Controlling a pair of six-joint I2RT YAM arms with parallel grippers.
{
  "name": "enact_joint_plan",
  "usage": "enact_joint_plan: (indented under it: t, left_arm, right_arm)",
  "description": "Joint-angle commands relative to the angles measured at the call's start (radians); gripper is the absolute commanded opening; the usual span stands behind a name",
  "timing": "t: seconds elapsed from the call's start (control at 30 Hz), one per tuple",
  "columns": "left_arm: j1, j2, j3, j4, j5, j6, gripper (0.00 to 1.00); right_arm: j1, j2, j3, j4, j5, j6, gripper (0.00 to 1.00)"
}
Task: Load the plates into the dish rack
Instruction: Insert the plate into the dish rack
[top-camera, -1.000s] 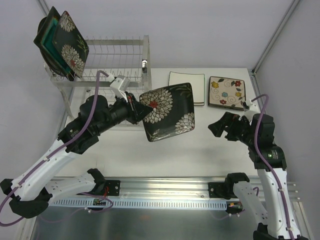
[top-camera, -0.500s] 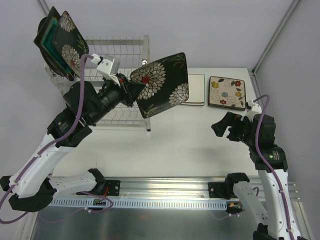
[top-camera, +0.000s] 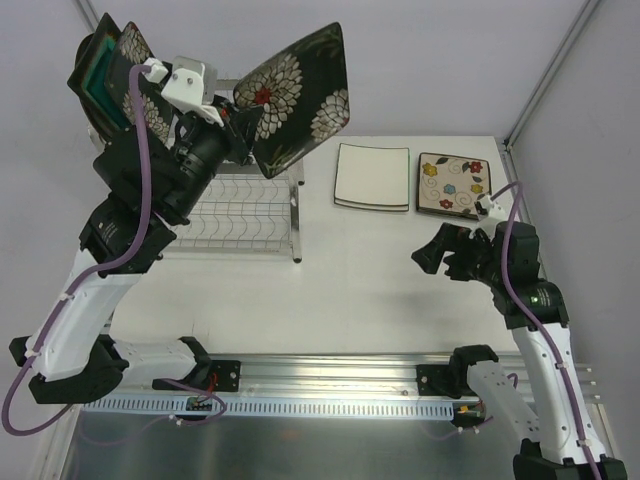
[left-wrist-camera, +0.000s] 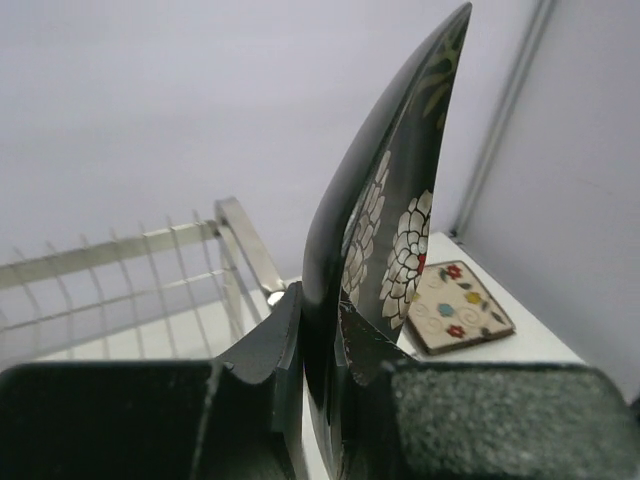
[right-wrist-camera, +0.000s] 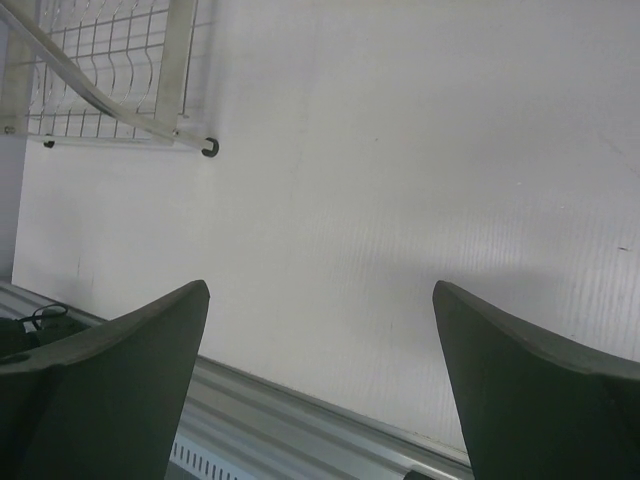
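The black chrysanthemum plate (top-camera: 297, 98) is up in the air, tilted steeply so its patterned face turns toward the right side of the worktop (top-camera: 400, 285); in the top view it overlaps the far right corner of the dish rack (top-camera: 236, 212), touching neither rack nor worktop; the left gripper (top-camera: 246, 124) is clamped on its lower left edge, one finger on each face; in the left wrist view the same plate (left-wrist-camera: 400, 215) rises almost edge-on from between the closed fingers (left-wrist-camera: 268, 345) of that gripper (left-wrist-camera: 320, 335), with the rack's wire rails (left-wrist-camera: 150, 270) behind it on the left; at the rack's far left end at least three plates stand on edge, a dark round one behind, a teal-centred plate (top-camera: 93, 80) and just in front of it a second black flowered plate (top-camera: 133, 48), close together, partly hidden by the left arm; on the worktop to the right of the rack the white square plate (top-camera: 372, 177) lies flat, and just beside it, further right, the cream flowered plate (top-camera: 454, 185), which also shows in the left wrist view (left-wrist-camera: 455, 308); nearer the arm bases the right gripper (top-camera: 440, 258) hangs above bare worktop (right-wrist-camera: 420, 150), well apart from both flat plates; its jaws stand wide apart with nothing between them (right-wrist-camera: 320, 292); a foot and corner of the rack (right-wrist-camera: 120, 90) show at the upper left of its view
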Motion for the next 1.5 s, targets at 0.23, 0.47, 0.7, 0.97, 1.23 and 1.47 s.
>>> enact_joint_plan:
  t: [0.23,0.47,0.7,0.97,1.23,1.47]
  left_arm:
    - [-0.005,-0.003,0.149,0.455,-0.288,0.369,0.00]
    - [0.038,-0.047,0.051,0.683,-0.389,0.587,0.00]
    - [0.324,-0.044,0.001,0.528,-0.305,0.359,0.00]
    - [0.507,0.017,0.022,0.465,-0.224,0.267,0.00]
    - [0.667,0.057,0.008,0.365,-0.106,0.149,0.00]
    - [0.722,0.066,-0.044,0.353,-0.055,0.104,0.00]
  right_arm:
    - [0.137,-0.021,-0.031,0.002,-0.017,-0.015,0.99]
    - [0.135,0.003,-0.002,-0.018,0.052,-0.039,1.00]
    - [0.134,0.033,0.015,-0.017,0.079,-0.033,0.99]
    - [0.132,0.039,0.009,-0.033,0.099,-0.081,1.00]
    - [0.124,0.068,0.017,-0.030,0.090,-0.082,1.00]
    - [0.124,0.074,0.011,-0.024,0.087,-0.107,0.99]
